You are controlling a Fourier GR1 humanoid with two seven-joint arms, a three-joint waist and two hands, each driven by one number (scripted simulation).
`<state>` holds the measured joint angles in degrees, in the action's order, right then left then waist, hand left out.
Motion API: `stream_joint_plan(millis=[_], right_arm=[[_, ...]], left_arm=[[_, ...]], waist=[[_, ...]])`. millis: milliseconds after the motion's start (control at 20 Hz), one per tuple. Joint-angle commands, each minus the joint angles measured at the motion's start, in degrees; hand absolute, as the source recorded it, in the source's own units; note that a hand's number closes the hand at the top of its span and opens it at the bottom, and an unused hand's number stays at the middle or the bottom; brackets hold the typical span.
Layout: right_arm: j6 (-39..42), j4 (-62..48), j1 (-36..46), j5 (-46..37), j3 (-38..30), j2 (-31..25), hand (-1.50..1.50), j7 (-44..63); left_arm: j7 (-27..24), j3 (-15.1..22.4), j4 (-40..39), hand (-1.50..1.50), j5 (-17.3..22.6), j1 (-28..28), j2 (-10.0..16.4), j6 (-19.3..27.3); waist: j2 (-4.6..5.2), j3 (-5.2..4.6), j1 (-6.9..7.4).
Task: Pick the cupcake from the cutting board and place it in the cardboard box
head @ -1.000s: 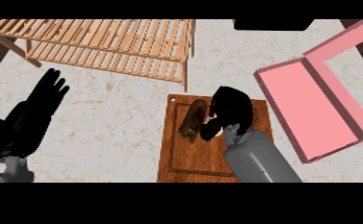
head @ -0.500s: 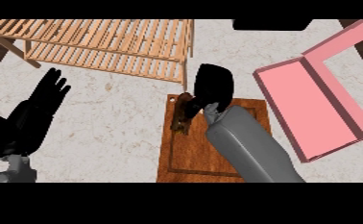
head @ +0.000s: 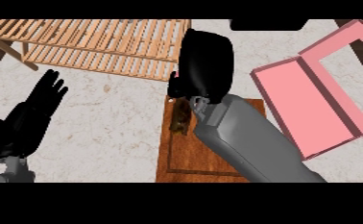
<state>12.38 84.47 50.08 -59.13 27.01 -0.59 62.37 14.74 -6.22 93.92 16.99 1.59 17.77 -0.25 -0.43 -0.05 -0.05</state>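
Pale speckled stone counter (head: 113,122), slatted wooden rack (head: 99,40) across the upper left, dark shape (head: 269,24) at top edge

Single head view looks steeply down at counter (head: 106,122).

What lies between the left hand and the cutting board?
Only bare counter. The head view shows the left hand and the board apart, with nothing on the stretch between them.

The smooth grey boxy right forearm (head: 248,143) is running into a small pale wrist piece (head: 199,104), then the plain black right hand (head: 205,62). The black left hand (head: 35,110) is showing slim fingers, with a grey scrap of left forearm (head: 13,169) below it.
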Motion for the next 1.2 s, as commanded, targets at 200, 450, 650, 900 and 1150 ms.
stream_joint_plan(millis=[200,450,650,900,1150], right_arm=[[10.7,5.7,10.2,-7.6,-8.7,-1.3,1.5,13.6],[12.9,8.3,9.1,-10.5,-14.0,-4.4,1.5,11.3],[14.6,9.0,5.8,-10.9,-18.0,-7.9,1.5,6.3],[16.1,9.6,2.6,-10.9,-21.5,-10.2,1.5,-0.2],[9.6,8.7,-3.0,-11.0,-25.1,-13.1,1.5,-9.3]], left_arm=[[-0.7,-1.4,-0.7,0.0,-0.1,-0.9,0.9,-0.8],[-0.2,-0.5,1.2,0.0,-0.3,-2.3,-0.6,-0.2],[1.2,-2.4,0.0,0.0,0.8,0.4,0.6,-0.5],[1.3,-1.0,1.0,0.0,-0.7,0.9,-0.5,0.0],[2.4,-1.0,1.2,0.0,-0.7,1.0,-1.2,-0.9]], waist=[[-0.3,-0.04,-0.8],[-0.1,-0.01,-0.47],[0.12,0.03,-0.61],[0.28,0.05,-0.23],[0.42,0.05,0.2]])
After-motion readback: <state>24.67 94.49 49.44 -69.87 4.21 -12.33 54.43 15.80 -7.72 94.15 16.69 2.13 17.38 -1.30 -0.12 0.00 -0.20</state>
